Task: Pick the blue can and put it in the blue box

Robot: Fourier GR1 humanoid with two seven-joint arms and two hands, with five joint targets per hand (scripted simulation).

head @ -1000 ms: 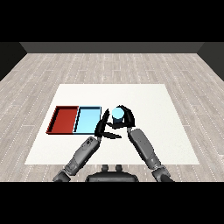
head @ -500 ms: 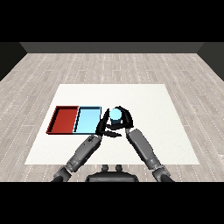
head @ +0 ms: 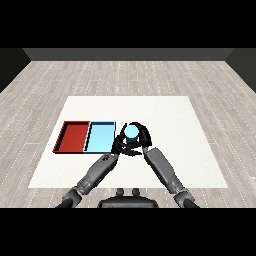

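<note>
Blue can (head: 131,132), head view: held in the right robot hand (head: 140,141), fingers curled round it, just right of the blue tray (head: 100,137). Left robot hand (head: 119,142) sits close beside, fingers unclear. Step judged: carrying. Next: shift left over the blue tray, not the red tray (head: 72,137), then release onto it, above the tabletop (head: 165,110).

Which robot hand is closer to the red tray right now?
The left. The left robot hand sits by the light blue tray, which alone separates it from the red tray. The right robot hand is farther right, curled round the blue can.
</note>
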